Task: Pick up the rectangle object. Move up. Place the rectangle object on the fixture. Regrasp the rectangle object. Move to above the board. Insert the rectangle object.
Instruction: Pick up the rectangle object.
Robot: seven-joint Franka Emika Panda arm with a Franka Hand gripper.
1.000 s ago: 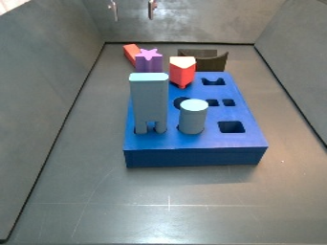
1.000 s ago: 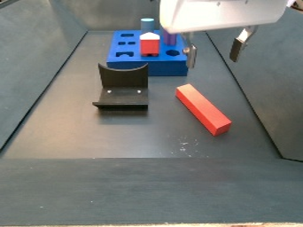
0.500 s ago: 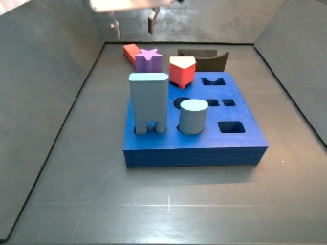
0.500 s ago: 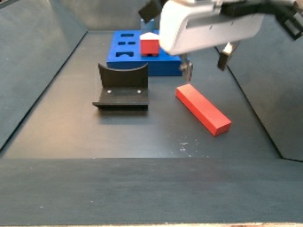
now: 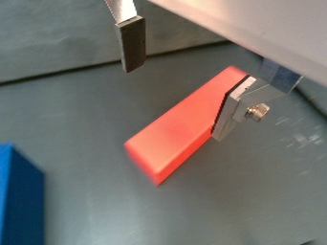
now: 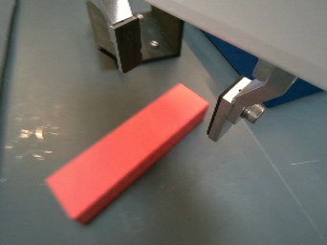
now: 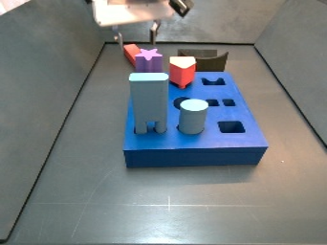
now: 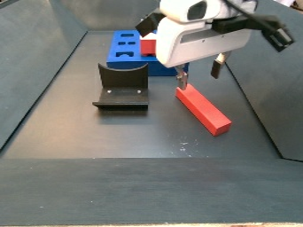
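Rectangle object: the long red block [image 8: 204, 110] is lying flat on the dark floor, to one side of the fixture and apart from it; in both wrist views [image 5: 188, 124] [image 6: 129, 151] it is stretching lengthwise under the tool.
Board: the thick blue slab [image 7: 198, 124] is sitting on the floor, carrying a tall light-blue block [image 7: 147, 103], a pale cylinder [image 7: 192, 116] and a short red piece with a white top [image 7: 183, 69]; some holes are showing unfilled.
Tool: the tool [image 8: 199, 74] is hanging just above the end of the red block nearer the board, jaws spread apart and gripping nothing; in a wrist view one finger [image 5: 132, 42] is standing clear of the block and the opposite finger [image 5: 238, 108] is close against the block's far side.
Fixture: the dark angled holder [image 8: 122, 86] is sitting on the floor near the board, with nothing resting in it.
Star piece: a purple star [image 7: 148, 56] is standing on the board.
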